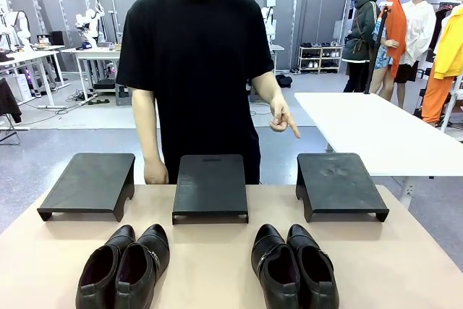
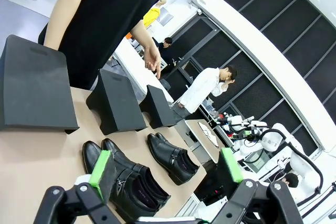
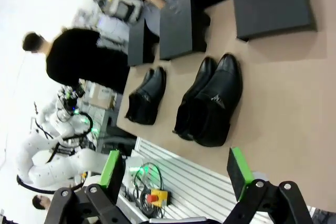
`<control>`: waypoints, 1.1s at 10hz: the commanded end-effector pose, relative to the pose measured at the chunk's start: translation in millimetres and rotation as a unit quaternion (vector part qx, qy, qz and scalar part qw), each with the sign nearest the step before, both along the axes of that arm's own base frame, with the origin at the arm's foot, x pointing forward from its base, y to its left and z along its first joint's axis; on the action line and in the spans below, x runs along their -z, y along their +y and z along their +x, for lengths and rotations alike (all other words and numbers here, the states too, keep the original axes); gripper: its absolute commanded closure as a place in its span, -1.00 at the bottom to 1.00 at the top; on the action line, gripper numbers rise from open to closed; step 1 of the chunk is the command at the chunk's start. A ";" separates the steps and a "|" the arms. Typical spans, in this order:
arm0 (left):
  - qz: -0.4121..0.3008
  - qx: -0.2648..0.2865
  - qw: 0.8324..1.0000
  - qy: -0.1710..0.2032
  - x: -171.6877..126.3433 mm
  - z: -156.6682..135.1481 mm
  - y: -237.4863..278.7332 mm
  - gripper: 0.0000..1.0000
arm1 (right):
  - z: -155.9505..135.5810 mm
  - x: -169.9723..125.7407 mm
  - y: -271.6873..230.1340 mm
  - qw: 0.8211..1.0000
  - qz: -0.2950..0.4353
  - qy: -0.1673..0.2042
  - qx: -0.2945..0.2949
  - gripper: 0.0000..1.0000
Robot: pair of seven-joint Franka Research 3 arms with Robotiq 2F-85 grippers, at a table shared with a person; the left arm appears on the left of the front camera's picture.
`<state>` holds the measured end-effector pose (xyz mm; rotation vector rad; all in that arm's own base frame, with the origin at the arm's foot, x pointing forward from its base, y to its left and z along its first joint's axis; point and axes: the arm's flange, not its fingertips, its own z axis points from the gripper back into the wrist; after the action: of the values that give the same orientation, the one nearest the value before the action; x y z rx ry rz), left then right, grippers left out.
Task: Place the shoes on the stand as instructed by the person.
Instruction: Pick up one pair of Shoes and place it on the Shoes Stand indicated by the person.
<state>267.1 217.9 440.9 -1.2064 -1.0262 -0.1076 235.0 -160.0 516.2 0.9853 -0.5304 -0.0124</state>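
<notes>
Two pairs of black leather shoes stand side by side near my edge of the table: a left pair (image 1: 124, 269) and a right pair (image 1: 293, 265). Behind them are three black stands, left (image 1: 90, 182), middle (image 1: 210, 186) and right (image 1: 338, 182). The person in a black T-shirt stands at the far side, and one hand (image 1: 284, 119) points a finger down toward the right stand. My left gripper (image 2: 165, 169) is open, held back from the shoes, holding nothing. My right gripper (image 3: 174, 170) is open too, away from the shoes.
The person's other hand (image 1: 154, 171) hangs by the table's far edge between the left and middle stands. A white table (image 1: 383, 128) stands behind at the right. Bare tabletop (image 1: 210, 265) lies between the two pairs.
</notes>
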 end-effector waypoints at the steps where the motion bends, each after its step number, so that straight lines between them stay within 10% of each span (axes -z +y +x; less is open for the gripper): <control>1: 0.001 0.006 1.000 -0.004 1.1 -1.8 1.3 -1.00 | 12.8 -20.8 52.5 0.996 -0.041 0.072 -0.044 -1.00; 6: 0.001 0.006 1.000 -0.004 1.1 -1.8 1.3 -1.00 | 63.7 -27.4 182.1 0.969 -0.133 0.171 -0.118 -1.00; 11: 0.001 0.006 1.000 -0.004 1.1 -1.8 1.3 -1.00 | 104.9 20.9 297.3 0.942 -0.240 0.227 -0.064 -1.00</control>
<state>267.0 217.9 440.2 -1.2060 -1.0238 -0.1056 325.6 129.3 499.4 0.5646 -0.0558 0.0653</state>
